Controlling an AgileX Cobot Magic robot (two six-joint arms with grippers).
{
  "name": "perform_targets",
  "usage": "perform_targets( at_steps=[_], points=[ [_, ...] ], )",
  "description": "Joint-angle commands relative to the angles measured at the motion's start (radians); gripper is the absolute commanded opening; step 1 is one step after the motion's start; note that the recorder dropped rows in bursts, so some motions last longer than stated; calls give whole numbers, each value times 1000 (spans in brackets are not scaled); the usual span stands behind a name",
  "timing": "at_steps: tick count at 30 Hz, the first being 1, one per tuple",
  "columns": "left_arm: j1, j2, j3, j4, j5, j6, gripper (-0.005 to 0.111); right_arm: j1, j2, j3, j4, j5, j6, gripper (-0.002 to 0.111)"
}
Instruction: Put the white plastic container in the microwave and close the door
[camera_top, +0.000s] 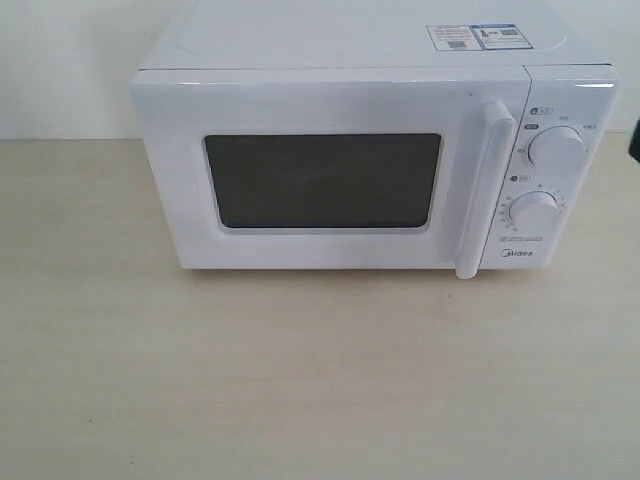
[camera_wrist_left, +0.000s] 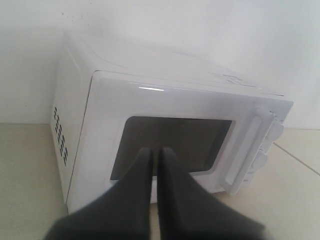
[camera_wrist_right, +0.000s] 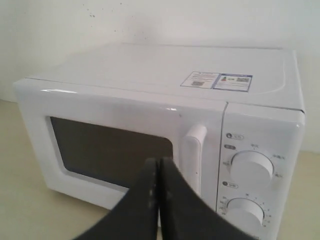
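Note:
The white microwave (camera_top: 350, 60) stands at the back middle of the table. Its door (camera_top: 180, 170) is closed, with the dark window (camera_top: 322, 180) and the long vertical handle (camera_top: 484, 190) facing me. The white plastic container is out of view in every frame. My left gripper (camera_wrist_left: 156, 150) is shut with nothing between its black fingers, held back from the door (camera_wrist_left: 105, 130) on the window side. My right gripper (camera_wrist_right: 159, 161) is shut and empty too, in front of the handle (camera_wrist_right: 193, 155) and apart from it. Only a dark bit of my right gripper shows in the exterior view.
Two round dials (camera_top: 556, 150) (camera_top: 536, 213) sit on the microwave's right panel. Vent slots (camera_wrist_left: 60, 135) mark its left side. A pale wooden table (camera_top: 300, 380) stretches in front. A dark bit of my right gripper shows at the exterior view's right edge. A white wall rises behind.

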Motion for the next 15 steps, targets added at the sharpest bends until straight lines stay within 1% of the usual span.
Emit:
perform_targets(
  at_steps=[1,3,5,13,15],
  points=[
    [-3,-5,5,-8,-13,3,4,-223,-82,29,-4,252,-11,0],
    [-3,-5,5,-8,-13,3,4,-280,-89,29,-3,310,-19,0],
    [-3,-5,5,-8,-11,3,4,-305,-89,29,-3,331,-19,0],
    [-3,-5,5,-8,-11,3,4,-307,-89,29,-17,325,-44,0],
    [-3,-5,5,-8,-11,3,4,-307,-93,29,-80,327,21,0]
  ],
)
